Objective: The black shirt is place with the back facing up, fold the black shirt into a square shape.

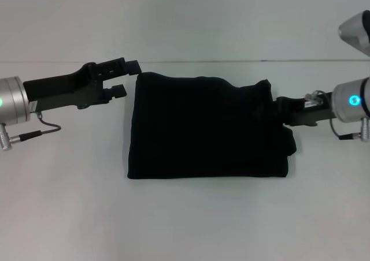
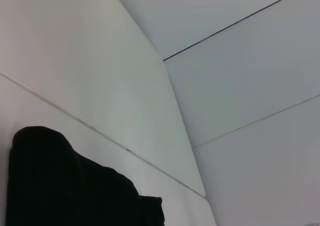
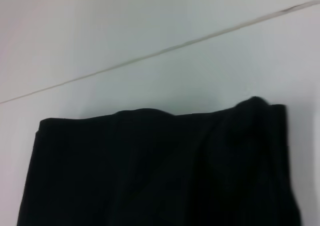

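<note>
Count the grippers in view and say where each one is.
2. The left gripper hovers, jaws open, just off the black shirt's far-left corner. The right gripper is at the shirt's right edge.

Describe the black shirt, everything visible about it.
The black shirt is plain black soft cloth, folded into a roughly rectangular bundle lying flat on the white table. No lettering shows. Its near and left edges are straight; the far edge is wavy, rising to a bump at the far right corner, and a small flap hangs out on the right side. The right gripper meets its right edge, fingers hidden against the cloth. The left gripper, fingers apart, sits just off the far left corner, not touching.
</note>
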### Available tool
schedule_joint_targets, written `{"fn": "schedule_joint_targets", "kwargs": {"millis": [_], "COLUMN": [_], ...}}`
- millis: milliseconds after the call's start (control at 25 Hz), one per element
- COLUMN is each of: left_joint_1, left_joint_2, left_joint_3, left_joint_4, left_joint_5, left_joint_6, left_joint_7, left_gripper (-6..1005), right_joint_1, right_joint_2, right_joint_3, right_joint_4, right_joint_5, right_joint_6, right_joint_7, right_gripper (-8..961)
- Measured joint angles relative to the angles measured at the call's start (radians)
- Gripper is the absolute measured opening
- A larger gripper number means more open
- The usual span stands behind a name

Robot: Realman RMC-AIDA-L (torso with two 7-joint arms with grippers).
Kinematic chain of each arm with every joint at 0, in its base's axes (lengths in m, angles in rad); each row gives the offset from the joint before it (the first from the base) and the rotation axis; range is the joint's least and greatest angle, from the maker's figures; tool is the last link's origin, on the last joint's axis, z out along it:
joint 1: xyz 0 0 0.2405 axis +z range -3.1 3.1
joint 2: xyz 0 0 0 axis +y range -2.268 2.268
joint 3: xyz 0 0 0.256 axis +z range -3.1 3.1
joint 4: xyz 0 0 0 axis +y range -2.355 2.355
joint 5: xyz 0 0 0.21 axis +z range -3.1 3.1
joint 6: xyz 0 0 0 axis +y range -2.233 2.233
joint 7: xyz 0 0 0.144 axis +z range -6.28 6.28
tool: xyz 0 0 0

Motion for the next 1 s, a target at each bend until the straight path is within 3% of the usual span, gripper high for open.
{"fn": "schedule_joint_targets", "kwargs": {"millis": [200, 600, 1000], "left_joint_1": [0.001, 0.002, 0.002], "left_joint_2": [-0.001, -0.006, -0.006], "left_joint_3": [0.000, 0.000, 0.000], "left_joint_4": [-0.001, -0.001, -0.001], "left_joint_5": [-0.006, -0.007, -0.021], "left_joint_6": [0.001, 0.007, 0.002], "left_joint_7": [0.000, 0.000, 0.000], "left_gripper": [893, 891, 891], "right_joint_1": [-0.024, -0.007, -0.011], "right_joint_2": [-0.006, 0.015, 0.009], "right_joint_3": [0.010, 0.007, -0.009], "right_joint_4": [-0.046, -0.124, -0.128], "right_joint_5": [0.013, 0.038, 0.040], "right_joint_6": [-0.054, -0.223, -0.229], "right_joint_7": [0.008, -0.003, 0.011], "right_gripper": [549, 548, 548]}}
